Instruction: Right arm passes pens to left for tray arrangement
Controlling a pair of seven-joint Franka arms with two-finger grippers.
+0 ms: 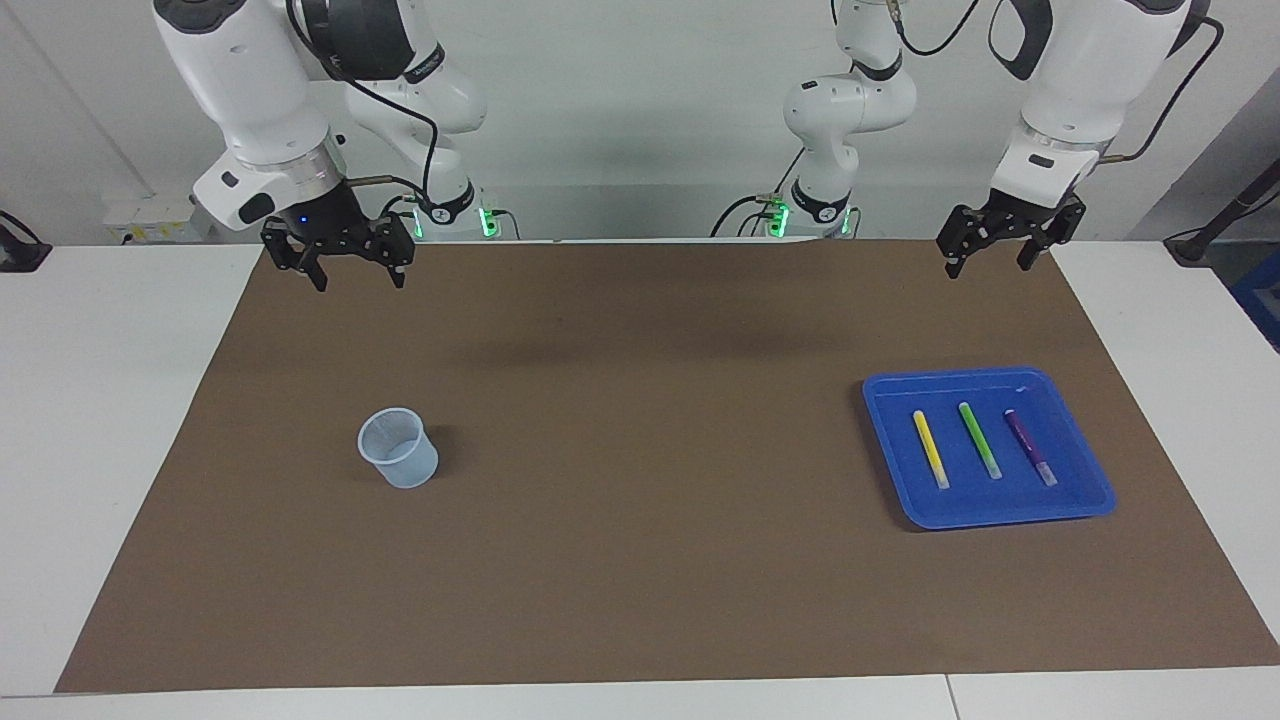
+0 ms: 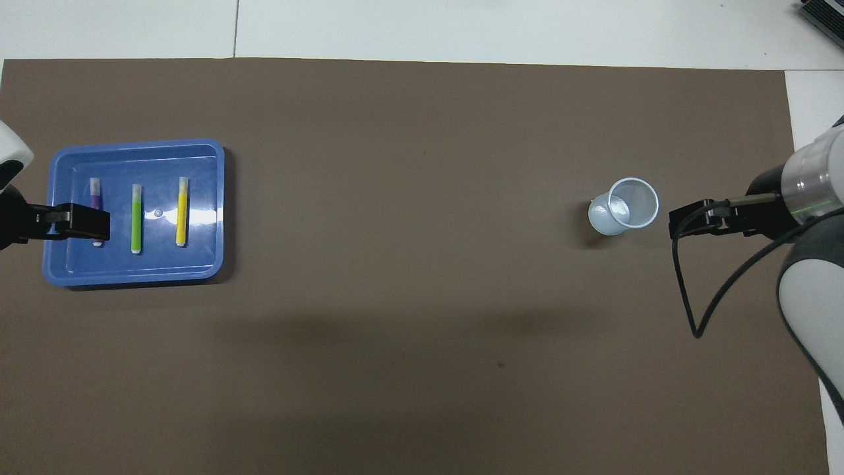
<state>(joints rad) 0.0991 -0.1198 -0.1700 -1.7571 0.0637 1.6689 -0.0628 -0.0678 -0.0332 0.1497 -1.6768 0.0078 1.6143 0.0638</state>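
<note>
The blue tray [image 1: 892, 432] lies on the brown mat toward the left arm's end of the table. Three pens lie side by side in it, apart from each other: yellow [image 1: 930, 450], green [image 1: 980, 440], purple [image 1: 1030, 448]. The tray [image 2: 204, 198] also shows in the overhead view with the yellow pen [image 2: 182, 211], green pen [image 2: 136, 218] and purple pen [image 2: 96, 196]. My left gripper [image 1: 988, 268] hangs open and empty, raised over the tray; from above it [image 2: 82, 222] partly covers the purple pen. My right gripper [image 1: 357, 282] is open, empty and raised.
A small translucent bluish cup [image 1: 398, 448] stands upright on the mat [image 1: 640, 400] toward the right arm's end; in the overhead view the cup [image 2: 626, 206] sits beside the right gripper [image 2: 686, 223]. White table shows around the mat.
</note>
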